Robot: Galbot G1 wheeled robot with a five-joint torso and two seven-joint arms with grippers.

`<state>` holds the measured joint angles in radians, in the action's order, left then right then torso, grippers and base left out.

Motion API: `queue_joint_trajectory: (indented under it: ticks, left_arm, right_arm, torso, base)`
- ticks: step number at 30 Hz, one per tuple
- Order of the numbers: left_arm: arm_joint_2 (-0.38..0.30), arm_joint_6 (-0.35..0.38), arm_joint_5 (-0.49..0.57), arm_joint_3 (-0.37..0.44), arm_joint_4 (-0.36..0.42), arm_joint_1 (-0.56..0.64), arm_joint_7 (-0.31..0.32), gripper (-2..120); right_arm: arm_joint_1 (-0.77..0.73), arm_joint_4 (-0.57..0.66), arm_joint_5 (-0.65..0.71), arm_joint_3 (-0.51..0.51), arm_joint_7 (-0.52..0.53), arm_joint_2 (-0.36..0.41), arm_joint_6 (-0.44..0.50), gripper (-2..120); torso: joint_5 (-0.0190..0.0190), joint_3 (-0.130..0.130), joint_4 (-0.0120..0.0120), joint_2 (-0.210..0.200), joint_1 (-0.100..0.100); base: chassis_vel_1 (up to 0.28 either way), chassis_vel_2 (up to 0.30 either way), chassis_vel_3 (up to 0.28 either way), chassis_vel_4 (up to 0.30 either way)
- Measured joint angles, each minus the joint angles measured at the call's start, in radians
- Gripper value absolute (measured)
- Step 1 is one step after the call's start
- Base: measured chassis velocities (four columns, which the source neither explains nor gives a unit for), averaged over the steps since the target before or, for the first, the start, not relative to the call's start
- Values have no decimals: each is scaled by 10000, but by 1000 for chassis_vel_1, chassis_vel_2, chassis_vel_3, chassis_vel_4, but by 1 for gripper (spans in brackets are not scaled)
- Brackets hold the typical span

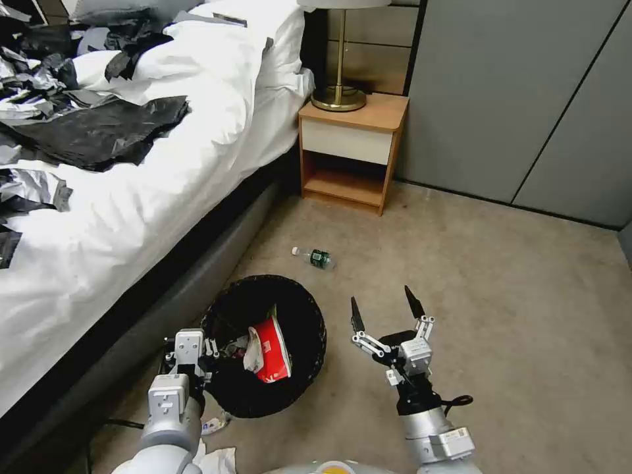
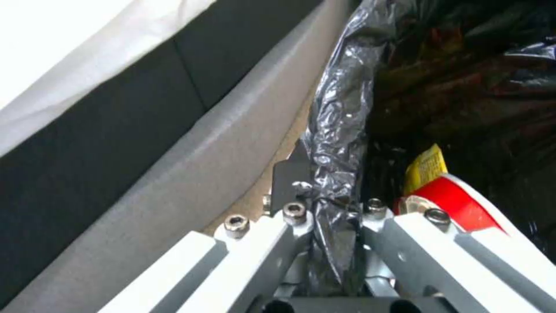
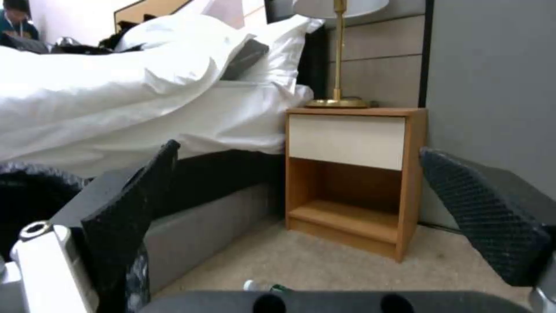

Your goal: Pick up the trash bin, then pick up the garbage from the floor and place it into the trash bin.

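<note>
Holding: your left gripper [image 2: 333, 204] is clamped on the rim of the trash bin [image 1: 309, 368], fingers pinching the black liner [image 2: 339, 130] together with the edge (a rim pinch keeps the mouth unobstructed for drops).

Left arm position: low on your left side, just beside the bed frame [image 1: 164, 289], so the bin hangs close to your body and within reach of the other arm.

Bin contents: a red-and-white packet [image 1: 271, 352] leans inside the bin, with a yellow wrapper [image 2: 425, 167] tucked next to it; these look already dealt with.

Right gripper: your right gripper [image 1: 385, 309] is spread wide and holds nothing, poised above the carpet [image 1: 500, 296] just beside the bin's mouth.

Why open: judging by its aim, wide jaws suit a reach toward the next loose piece rather than a carry.

Nearest target: a clear bottle [image 1: 315, 257] with a green label lies on its side on the carpet, beyond the bin and ahead of the right gripper, in front of the nightstand [image 1: 352, 148].

Other litter: white tissue [image 1: 217, 457] sits on the floor near your base, under the left arm (awkward to reach from here, I'd judge).

Risk: the bottle is round and may roll when nudged.

Progress: bin in hand, some garbage in, some left.
</note>
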<state>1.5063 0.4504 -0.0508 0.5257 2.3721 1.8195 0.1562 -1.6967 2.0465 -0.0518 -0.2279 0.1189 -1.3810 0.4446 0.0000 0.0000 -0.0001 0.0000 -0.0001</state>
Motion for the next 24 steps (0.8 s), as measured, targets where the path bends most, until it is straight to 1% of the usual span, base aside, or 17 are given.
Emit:
queue_joint_trajectory:
  ticks: [5,10,20,22,24]
  left_arm:
    - [-27,0,50,132,12,12,-4,0]
    - [-14,2,62,162,91,51,-5,0]
    - [33,6,18,119,141,72,-22,0]
    - [36,6,2,111,142,83,-22,0]
    - [46,5,-34,75,143,96,-22,0]
  right_arm:
    - [116,-22,-12,11,-40,-15,-20,100]
    - [240,-20,-9,10,-59,31,-97,100]
    - [380,-25,38,32,-174,19,-167,100]
    - [380,-87,37,27,-257,20,-39,100]
    - [387,-200,19,13,-365,10,190,100]
  torso:
    - [0,0,1,0,0]
    - [-1,0,1,0,0]
    - [1,1,1,0,1]
    - [-4,1,0,0,1]
    - [4,2,0,0,3]
  base:
    - [-39,32,28,-17]
    - [-112,100,115,-105]
    - [-200,216,199,-191]
    - [-184,191,202,-210]
    - [-164,155,158,-117]
